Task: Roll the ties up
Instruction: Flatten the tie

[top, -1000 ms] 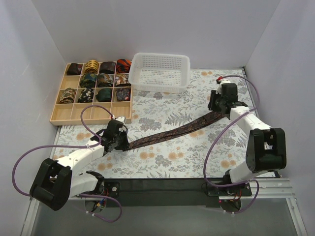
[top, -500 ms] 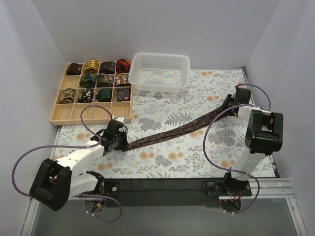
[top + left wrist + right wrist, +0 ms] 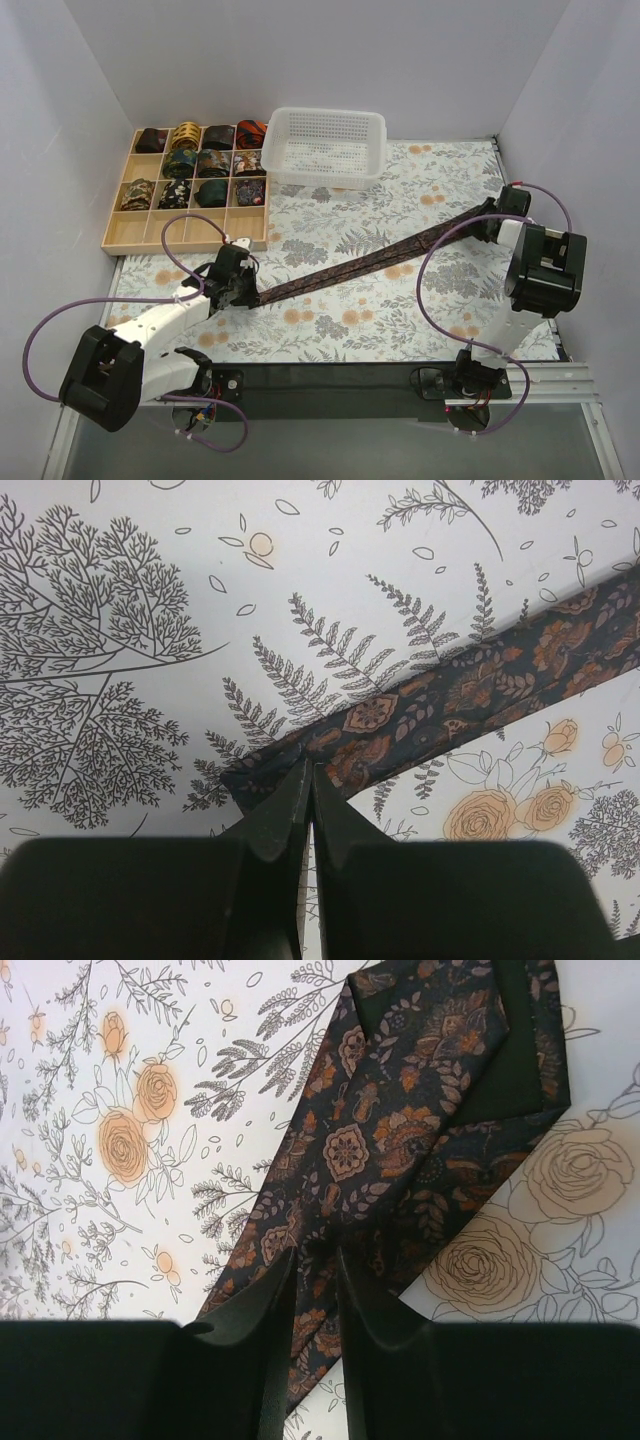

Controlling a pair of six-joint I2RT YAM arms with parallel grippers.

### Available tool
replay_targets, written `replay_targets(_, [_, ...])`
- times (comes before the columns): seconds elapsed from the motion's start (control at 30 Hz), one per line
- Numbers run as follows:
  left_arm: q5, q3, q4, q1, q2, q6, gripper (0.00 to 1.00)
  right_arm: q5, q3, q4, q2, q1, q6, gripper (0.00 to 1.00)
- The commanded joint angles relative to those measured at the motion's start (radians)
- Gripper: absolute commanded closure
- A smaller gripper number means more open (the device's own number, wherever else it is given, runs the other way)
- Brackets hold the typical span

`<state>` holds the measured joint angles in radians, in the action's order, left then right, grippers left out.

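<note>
One dark brown-maroon tie (image 3: 360,266) with reddish print lies stretched in a straight diagonal strip across the floral table. My left gripper (image 3: 250,292) is shut on its narrow end; the left wrist view shows the jaws (image 3: 308,770) pinched together on the edge of the strip (image 3: 470,680). My right gripper (image 3: 487,222) is part open around the wide end near the right wall. In the right wrist view the fabric (image 3: 400,1130) runs between the two fingers (image 3: 315,1255), and the folded wide tip lies flat beyond them.
A gridded wooden tray (image 3: 185,232) at the back left holds several rolled ties (image 3: 200,163); its front row of cells is bare. A white mesh basket (image 3: 328,145) stands at the back middle. Grey walls close in on both sides.
My right gripper has moved right and a little nearer, to beside the right wall, dragging the wide end with it. The tie now lies longer and straighter. The left gripper has held still.
</note>
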<state>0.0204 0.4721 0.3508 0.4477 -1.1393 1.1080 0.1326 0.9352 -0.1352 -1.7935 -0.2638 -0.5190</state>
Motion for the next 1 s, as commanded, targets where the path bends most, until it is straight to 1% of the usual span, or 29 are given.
replay_targets(0.0, [0.029, 0.011, 0.047, -0.009, 0.024, -0.002, 0.97, -0.050, -0.022, -0.007, 0.035, -0.017, -0.027, 0.75])
replay_targets(0.13, [0.009, 0.013, 0.036, -0.009, 0.027, -0.017, 0.96, -0.030, -0.044, -0.035, 0.103, -0.017, -0.010, 0.73])
replay_targets(0.2, [0.001, 0.014, 0.028, -0.009, 0.035, -0.023, 0.96, -0.005, -0.053, -0.032, 0.150, -0.006, 0.025, 0.73])
replay_targets(0.23, [-0.002, 0.020, 0.021, -0.009, 0.061, -0.017, 0.93, -0.002, -0.082, -0.030, 0.252, 0.032, 0.058, 0.72])
replay_targets(0.27, [-0.004, 0.026, 0.013, -0.009, 0.081, -0.020, 0.89, 0.011, -0.104, -0.030, 0.294, 0.059, 0.077, 0.71])
replay_targets(0.3, [-0.002, 0.039, 0.011, -0.009, 0.101, -0.023, 0.82, 0.027, -0.111, -0.029, 0.315, 0.099, 0.092, 0.71])
replay_targets(0.33, [-0.002, 0.045, 0.013, -0.009, 0.121, -0.039, 0.79, 0.044, -0.127, -0.027, 0.350, 0.122, 0.140, 0.71])
replay_targets(0.37, [0.003, 0.063, 0.033, -0.009, 0.139, -0.045, 0.77, 0.064, -0.125, -0.009, 0.373, 0.188, 0.195, 0.70])
replay_targets(0.4, [0.015, 0.080, 0.051, -0.009, 0.159, -0.045, 0.73, 0.082, -0.107, 0.015, 0.381, 0.321, 0.271, 0.70])
replay_targets(0.43, [0.021, 0.088, 0.063, -0.009, 0.176, -0.043, 0.69, 0.125, -0.075, 0.041, 0.373, 0.413, 0.351, 0.68])
replay_targets(0.47, [0.033, 0.092, 0.069, -0.009, 0.191, -0.045, 0.66, 0.131, 0.010, 0.098, 0.327, 0.496, 0.422, 0.68])
replay_targets(0.5, [0.026, 0.094, 0.056, -0.009, 0.197, -0.094, 0.55, 0.143, 0.037, 0.156, 0.309, 0.562, 0.494, 0.66])
replay_targets(0.53, [-0.014, 0.097, 0.025, -0.009, 0.194, -0.184, 0.50, 0.147, 0.081, 0.204, 0.280, 0.619, 0.566, 0.64])
replay_targets(0.57, [-0.058, 0.111, 0.008, -0.007, 0.179, -0.273, 0.38, 0.139, 0.108, 0.238, 0.260, 0.661, 0.612, 0.58])
replay_targets(0.6, [-0.119, 0.137, 0.001, -0.007, 0.153, -0.313, 0.29, 0.147, 0.119, 0.273, 0.241, 0.678, 0.629, 0.53])
replay_targets(0.67, [-0.212, 0.178, -0.041, 0.002, 0.086, -0.449, 0.21, 0.141, 0.146, 0.328, 0.226, 0.724, 0.648, 0.42])
replay_targets(0.7, [-0.280, 0.212, -0.058, 0.026, 0.023, -0.506, 0.20, 0.128, 0.137, 0.347, 0.233, 0.729, 0.617, 0.36])
replay_targets(0.73, [-0.292, 0.253, -0.070, 0.048, -0.044, -0.534, 0.20, 0.095, 0.111, 0.350, 0.259, 0.727, 0.602, 0.26])
replay_targets(0.77, [-0.283, 0.276, -0.072, 0.098, -0.118, -0.592, 0.20, 0.073, 0.097, 0.355, 0.299, 0.727, 0.571, 0.21])
replay_targets(0.8, [-0.246, 0.327, -0.070, 0.153, -0.157, -0.653, 0.19, 0.024, 0.068, 0.359, 0.346, 0.726, 0.547, 0.14])
replay_targets(0.83, [-0.225, 0.348, -0.073, 0.175, -0.193, -0.674, 0.19, -0.011, 0.054, 0.377, 0.370, 0.727, 0.527, 0.10])
replay_targets(0.87, [-0.221, 0.377, -0.073, 0.190, -0.271, -0.697, 0.20, -0.049, 0.044, 0.390, 0.394, 0.724, 0.511, 0.06])
replay_targets(0.9, [-0.240, 0.429, -0.073, 0.200, -0.310, -0.709, 0.19, -0.115, 0.028, 0.407, 0.420, 0.718, 0.487, 0.02])
replay_targets(0.93, [-0.247, 0.459, -0.075, 0.212, -0.345, -0.717, 0.19, -0.126, 0.019, 0.420, 0.443, 0.710, 0.467, 0.02])
replay_targets(0.97, [-0.260, 0.486, -0.075, 0.235, -0.411, -0.747, 0.19, -0.175, -0.004, 0.451, 0.495, 0.704, 0.429, 0.01])
